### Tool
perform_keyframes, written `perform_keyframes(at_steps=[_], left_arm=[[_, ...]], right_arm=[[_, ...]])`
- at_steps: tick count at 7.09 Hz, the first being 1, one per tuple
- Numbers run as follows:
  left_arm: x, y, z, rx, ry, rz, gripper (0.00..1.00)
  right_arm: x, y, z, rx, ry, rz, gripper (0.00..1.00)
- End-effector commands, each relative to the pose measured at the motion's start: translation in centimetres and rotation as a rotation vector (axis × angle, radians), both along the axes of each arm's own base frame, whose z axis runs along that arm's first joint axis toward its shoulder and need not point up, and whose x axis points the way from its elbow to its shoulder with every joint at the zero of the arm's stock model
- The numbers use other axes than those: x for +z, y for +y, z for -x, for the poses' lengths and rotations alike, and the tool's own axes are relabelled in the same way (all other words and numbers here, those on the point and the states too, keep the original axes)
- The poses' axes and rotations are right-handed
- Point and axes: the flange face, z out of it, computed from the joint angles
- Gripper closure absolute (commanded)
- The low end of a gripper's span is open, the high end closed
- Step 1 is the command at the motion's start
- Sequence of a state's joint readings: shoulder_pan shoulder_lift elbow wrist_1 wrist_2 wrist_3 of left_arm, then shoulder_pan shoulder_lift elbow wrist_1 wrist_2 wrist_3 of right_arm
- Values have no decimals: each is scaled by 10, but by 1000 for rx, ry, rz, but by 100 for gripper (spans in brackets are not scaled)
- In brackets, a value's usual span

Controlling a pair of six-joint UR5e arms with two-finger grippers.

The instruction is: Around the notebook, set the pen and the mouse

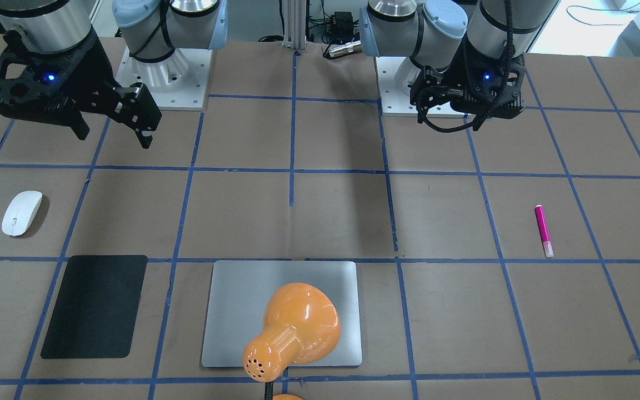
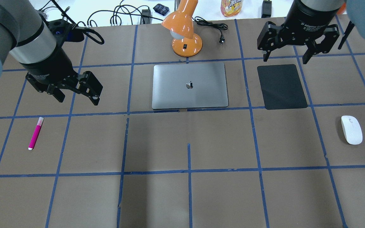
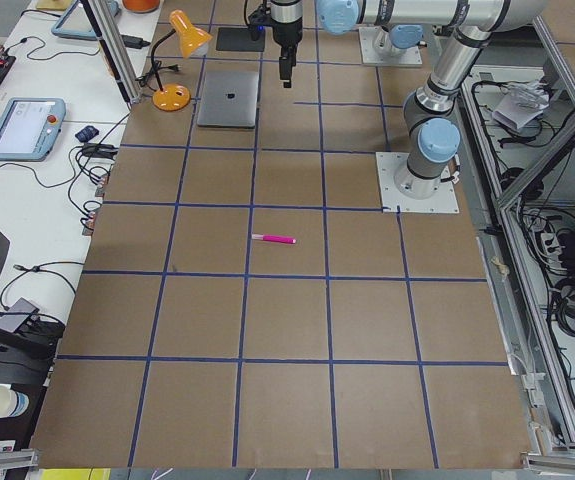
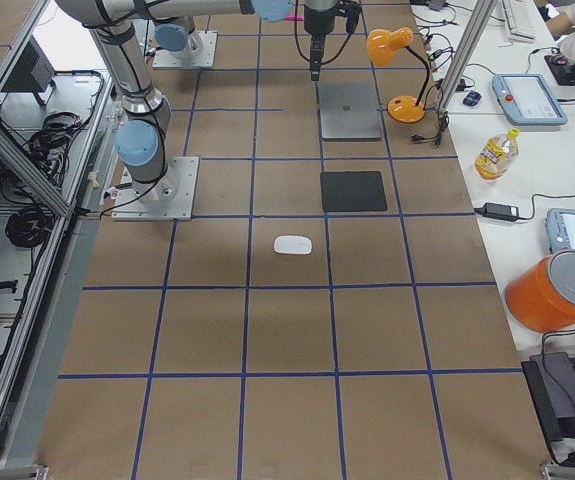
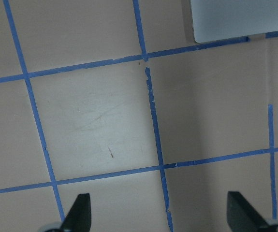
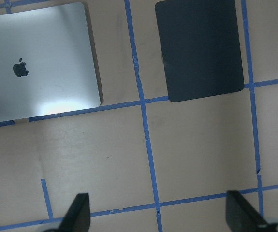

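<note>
Both claws hang in the air with nothing in them. The left gripper [image 2: 78,98] is off the notebook's [image 2: 190,85] left side, its 2 fingers spread wide over bare table [image 2: 157,142]. The right gripper [image 2: 285,59] is equally wide open, above bare table just off the near edge of the black mat [image 2: 281,86] that lies just beside the notebook's right side. Neither claw touches anything.

The pen [image 2: 35,133] lies flat on the table well apart from the notebook, out past the left gripper and closer to the robot, its pale cap pointing away from the robot. The mouse [image 2: 351,129] sits well apart from the notebook on the opposite side, beyond the mat and closer to the robot. An orange desk lamp [image 2: 185,31] stands just beyond the notebook's far edge.
</note>
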State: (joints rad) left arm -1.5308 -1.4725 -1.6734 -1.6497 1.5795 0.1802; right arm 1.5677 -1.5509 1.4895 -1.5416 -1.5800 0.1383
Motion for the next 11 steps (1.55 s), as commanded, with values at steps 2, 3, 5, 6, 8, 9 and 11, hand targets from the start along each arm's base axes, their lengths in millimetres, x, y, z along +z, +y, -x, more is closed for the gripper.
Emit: perform_keyframes(at_steps=[2, 3, 5, 6, 8, 9, 11], left_arm=[[0, 5, -4, 5, 1, 8, 0], [-1, 4, -4, 5, 3, 5, 0], [-1, 4, -5, 8, 1, 6, 0], [-5, -2, -7, 11, 1, -1, 0], [-2, -1, -13, 25, 1, 5, 0], [-2, -1, -14, 24, 1, 6, 0], [-6, -5, -16, 23, -3, 5, 0]], right_arm=[[-1, 0, 0, 0, 0, -2, 0], [-1, -1, 1, 0, 0, -2, 0], [-2, -4, 9, -7, 2, -3, 0], [1, -5, 11, 11, 10, 1, 0], [-3, -6, 43, -23, 29, -50, 0], [-4, -9, 75, 21, 26, -69, 0], [-20, -9, 140, 18, 15, -104, 0]])
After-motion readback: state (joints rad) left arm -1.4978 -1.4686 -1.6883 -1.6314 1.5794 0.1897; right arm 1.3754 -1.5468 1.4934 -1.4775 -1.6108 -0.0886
